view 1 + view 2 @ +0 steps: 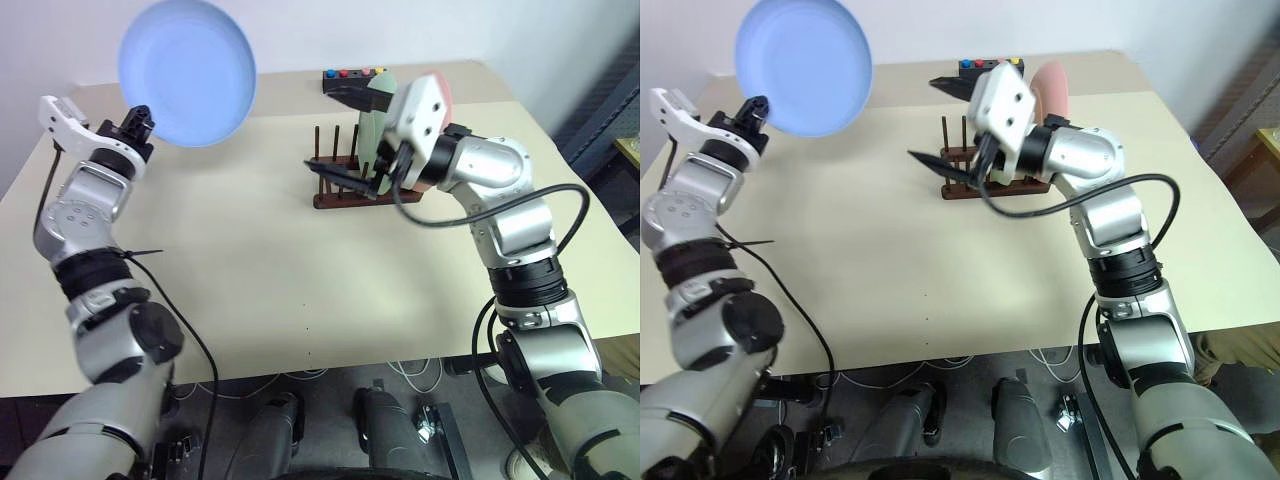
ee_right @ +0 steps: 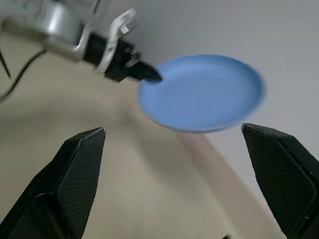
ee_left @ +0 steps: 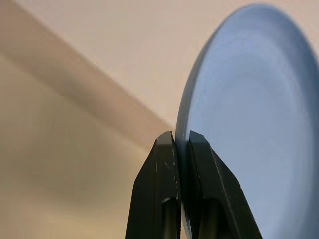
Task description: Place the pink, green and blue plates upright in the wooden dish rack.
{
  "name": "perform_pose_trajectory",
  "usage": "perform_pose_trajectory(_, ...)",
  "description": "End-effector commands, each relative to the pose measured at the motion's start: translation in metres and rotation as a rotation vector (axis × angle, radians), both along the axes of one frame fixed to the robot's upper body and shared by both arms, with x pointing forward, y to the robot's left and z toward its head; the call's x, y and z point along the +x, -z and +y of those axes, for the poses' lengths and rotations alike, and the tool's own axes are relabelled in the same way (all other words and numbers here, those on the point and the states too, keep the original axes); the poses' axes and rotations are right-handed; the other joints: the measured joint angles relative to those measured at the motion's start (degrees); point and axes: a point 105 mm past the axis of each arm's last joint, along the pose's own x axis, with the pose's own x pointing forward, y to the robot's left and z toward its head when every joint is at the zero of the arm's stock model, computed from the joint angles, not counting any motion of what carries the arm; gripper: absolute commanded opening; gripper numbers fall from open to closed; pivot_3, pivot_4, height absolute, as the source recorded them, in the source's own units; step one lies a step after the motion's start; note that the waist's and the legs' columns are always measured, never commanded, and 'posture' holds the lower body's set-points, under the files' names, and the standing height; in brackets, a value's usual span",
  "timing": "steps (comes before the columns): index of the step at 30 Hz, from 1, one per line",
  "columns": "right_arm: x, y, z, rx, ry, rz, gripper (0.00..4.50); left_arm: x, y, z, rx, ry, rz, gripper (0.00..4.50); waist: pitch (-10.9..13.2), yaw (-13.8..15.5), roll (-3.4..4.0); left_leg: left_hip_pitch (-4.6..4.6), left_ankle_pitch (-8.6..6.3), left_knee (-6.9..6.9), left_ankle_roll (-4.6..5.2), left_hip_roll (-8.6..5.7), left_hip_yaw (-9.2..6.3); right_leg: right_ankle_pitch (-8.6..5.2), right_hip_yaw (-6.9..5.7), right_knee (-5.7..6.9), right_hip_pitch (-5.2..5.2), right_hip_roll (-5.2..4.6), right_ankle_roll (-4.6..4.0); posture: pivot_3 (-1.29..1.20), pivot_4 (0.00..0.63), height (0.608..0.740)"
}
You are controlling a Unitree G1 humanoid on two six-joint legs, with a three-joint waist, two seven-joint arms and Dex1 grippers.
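Blue plate hangs high at far left, pinched at its rim by our left gripper. Our right gripper gapes wide, facing it; we judge a handover toward the wooden dish rack comes next.

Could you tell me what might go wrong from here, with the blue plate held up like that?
1. The left tool pinches the blue plate only at its rim, high above the table; it could pivot or slip and drop.
2. The open right tool faces the plate, so a mistimed handover could knock it loose.
3. The right arm hangs close over the wooden dish rack and could bump the plates already standing there.
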Motion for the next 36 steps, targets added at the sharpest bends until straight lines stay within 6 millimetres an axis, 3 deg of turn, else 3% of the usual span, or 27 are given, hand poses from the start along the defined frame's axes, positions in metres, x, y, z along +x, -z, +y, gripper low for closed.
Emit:
perform_pose_trajectory(1, -0.004, -0.002, 0.01, -0.166, 0.049, -0.298, 4.5, -0.025, -0.03, -0.012, -0.042, -0.059, -0.144, 0.05, 0.0, 0.0, 0.0, 0.01, 0.0, 0.0, 0.0, 0.0, 0.02, 0.0, 0.01, 0.0, 0.0, 0.0, 0.0, 0.0, 0.15, 0.74)
perform_pose_trajectory(7, 0.007, -0.005, 0.029, -0.209, 0.189, -0.56, 4.5, -0.05, -0.028, -0.056, -0.062, -0.101, -0.203, 0.05, 0.0, 0.2, -0.03, 0.03, 0.03, -0.01, -0.06, 0.01, 0.03, 0.01, 0.04, -0.01, 0.02, 0.05, -0.01, 0.0, 0.15, 0.74)
perform_pose_trajectory(12, 0.008, 0.0, 0.042, -0.204, 0.207, -0.607, 4.5, -0.057, -0.024, -0.076, -0.124, -0.097, -0.213, 0.05, 0.0, 0.3, -0.04, 0.05, 0.05, 0.0, -0.07, 0.02, 0.04, 0.02, 0.06, -0.06, 0.06, 0.1, -0.03, 0.0, 0.15, 0.74)
perform_pose_trajectory(19, 0.012, 0.007, 0.059, -0.198, 0.2, -0.584, 4.5, -0.062, -0.023, -0.104, -0.076, -0.055, -0.222, 0.05, 0.0, 0.9, -0.05, 0.09, 0.05, 0.0, -0.07, 0.01, 0.03, 0.02, 0.06, -0.09, 0.13, 0.13, -0.04, 0.0, 0.15, 0.74)
perform_pose_trajectory(22, 0.015, 0.005, 0.064, -0.187, 0.2, -0.575, 4.5, -0.064, -0.024, -0.107, -0.05, -0.052, -0.223, 0.05, 0.0, 1.2, -0.05, 0.1, 0.05, 0.0, -0.07, 0.01, 0.04, 0.03, 0.07, -0.1, 0.13, 0.14, -0.05, 0.0, 0.15, 0.74)
perform_pose_trajectory(25, 0.02, 0.009, 0.068, -0.195, 0.197, -0.545, 3.62, -0.065, -0.023, -0.109, -0.054, -0.047, -0.217, 0.0, 0.0, 1.4, -0.05, 0.12, 0.05, -0.01, -0.07, 0.02, 0.05, 0.03, 0.08, -0.11, 0.13, 0.15, -0.06, 0.0, 0.15, 0.74)
perform_pose_trajectory(32, 0.033, 0.005, 0.059, -0.196, 0.249, -0.547, 0.02, -0.066, -0.02, -0.117, -0.043, -0.008, -0.206, 0.0, 0.0, 1.6, -0.08, 0.12, 0.05, 0.0, -0.07, 0.01, 0.04, 0.03, 0.08, -0.17, 0.19, 0.16, -0.07, 0.0, 0.15, 0.74)
perform_pose_trajectory(36, 0.035, 0.005, 0.059, -0.202, 0.26, -0.556, 0.02, -0.068, -0.02, -0.131, -0.028, 0.06, -0.211, 0.0, 0.0, 1.5, -0.08, 0.13, 0.05, -0.02, -0.07, 0.03, 0.03, 0.03, 0.08, -0.16, 0.18, 0.18, -0.07, 0.0, 0.15, 0.74)
